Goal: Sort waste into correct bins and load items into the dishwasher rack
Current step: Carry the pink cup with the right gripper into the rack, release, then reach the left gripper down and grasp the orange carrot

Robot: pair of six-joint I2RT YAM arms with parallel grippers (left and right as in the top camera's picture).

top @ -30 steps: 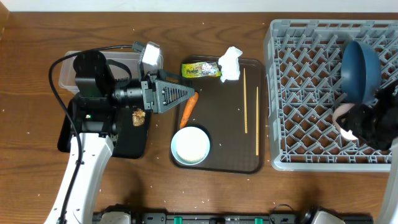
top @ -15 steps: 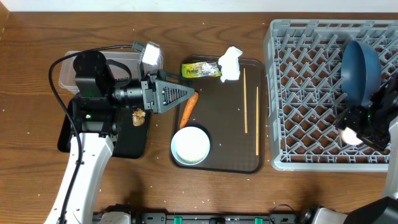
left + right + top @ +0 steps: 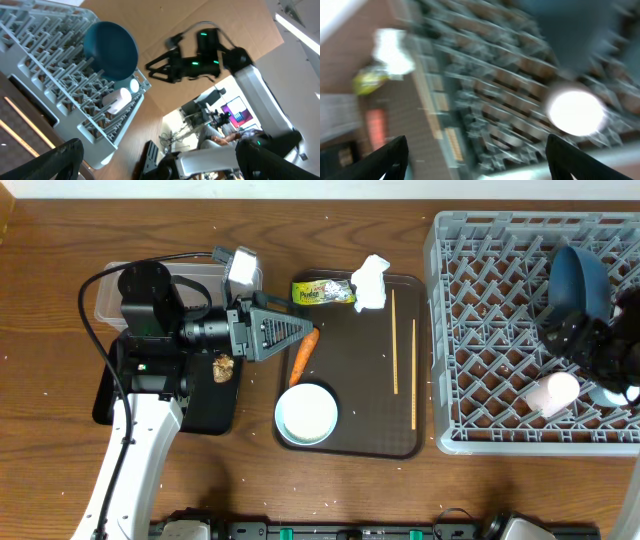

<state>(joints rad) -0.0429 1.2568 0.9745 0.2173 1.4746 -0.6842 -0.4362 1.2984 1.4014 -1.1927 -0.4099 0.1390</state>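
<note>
The right gripper (image 3: 562, 340) has pulled away from the small pinkish-white cup (image 3: 555, 393) that it covered half a second ago. It now sits over the right side of the large square grey plastic dishwasher rack (image 3: 437, 330), about midway between the rack's front and far edges. Its fingers are spread wide with nothing between them, though the right wrist view is badly blurred. The cup lies tipped over on the rack's lattice floor, near the rack's front right corner and apart from the gripper. Behind it, the large dark blue round plate (image 3: 580, 285) stands on edge among the rack's pegs.

The left arm has not shifted. It reaches in from well left of the rack, and the left gripper (image 3: 306, 330), jaws apart and empty, hovers at the top end of the orange carrot (image 3: 302, 358). The carrot, the white bowl with pale blue rim (image 3: 306, 412) and the two thin wooden chopsticks (image 3: 394, 340) lie on the brown serving tray (image 3: 345, 442) just left of the rack.
</note>
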